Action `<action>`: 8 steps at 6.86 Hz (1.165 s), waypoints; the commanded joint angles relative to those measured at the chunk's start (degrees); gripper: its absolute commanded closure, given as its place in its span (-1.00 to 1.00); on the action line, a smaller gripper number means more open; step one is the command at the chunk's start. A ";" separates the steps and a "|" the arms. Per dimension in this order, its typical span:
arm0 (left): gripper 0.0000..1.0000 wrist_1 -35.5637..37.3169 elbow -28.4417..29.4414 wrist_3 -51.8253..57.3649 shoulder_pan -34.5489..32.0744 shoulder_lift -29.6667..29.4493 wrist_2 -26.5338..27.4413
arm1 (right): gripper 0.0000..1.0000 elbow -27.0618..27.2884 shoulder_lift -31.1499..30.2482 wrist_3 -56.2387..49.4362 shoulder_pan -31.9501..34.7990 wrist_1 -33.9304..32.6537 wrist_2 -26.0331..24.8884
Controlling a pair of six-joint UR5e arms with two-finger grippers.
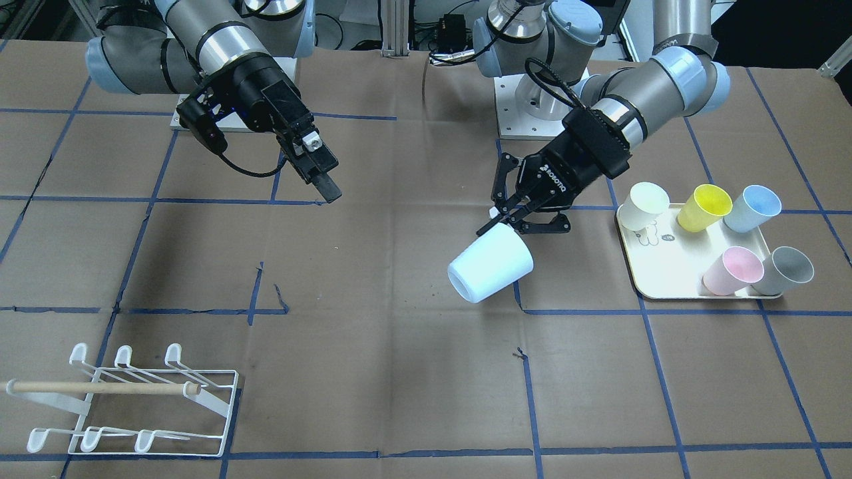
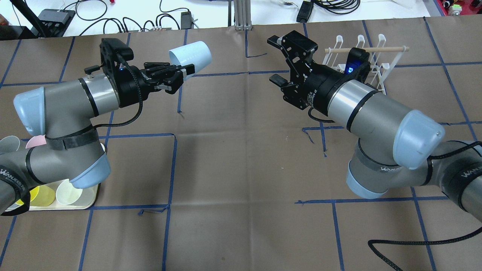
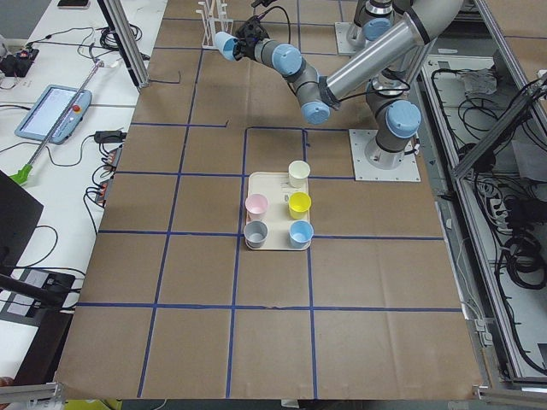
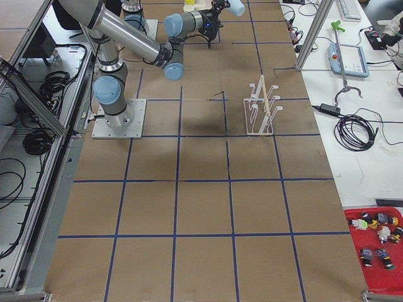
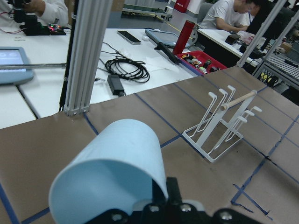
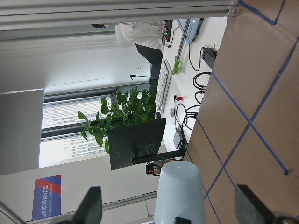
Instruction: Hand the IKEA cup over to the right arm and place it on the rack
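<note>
My left gripper (image 1: 498,221) has jointed linkage fingers and is shut on the rim of a pale blue cup (image 1: 491,269). It holds the cup tilted above the table, mouth pointing back toward the arm. The cup also shows in the overhead view (image 2: 190,56) and in the left wrist view (image 5: 112,172). My right gripper (image 2: 275,60), with straight flat fingers, is open and empty. It faces the cup across a wide gap. In the right wrist view the cup (image 6: 180,193) shows between the spread fingers (image 6: 91,205). The white wire rack (image 1: 133,399) stands empty.
A cream tray (image 1: 665,287) beside the left arm holds cream (image 1: 647,206), yellow (image 1: 704,207), blue (image 1: 752,207), pink (image 1: 732,269) and grey (image 1: 787,269) cups. The rack (image 2: 380,69) is partly behind the right arm in the overhead view. Brown table surface with blue tape lines.
</note>
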 commanded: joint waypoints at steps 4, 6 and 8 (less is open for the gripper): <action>0.93 9.07 -0.62 -8.93 -7.77 -2.03 4.41 | -0.99 -0.14 5.94 0.32 0.39 0.52 -0.66; 0.93 8.99 -0.62 -8.84 -9.46 -2.30 5.66 | -0.99 -0.92 9.01 0.06 0.82 0.18 -0.75; 0.92 9.07 -0.62 -9.11 -9.63 -2.30 5.67 | -0.99 -3.38 9.81 0.23 2.14 0.26 -0.66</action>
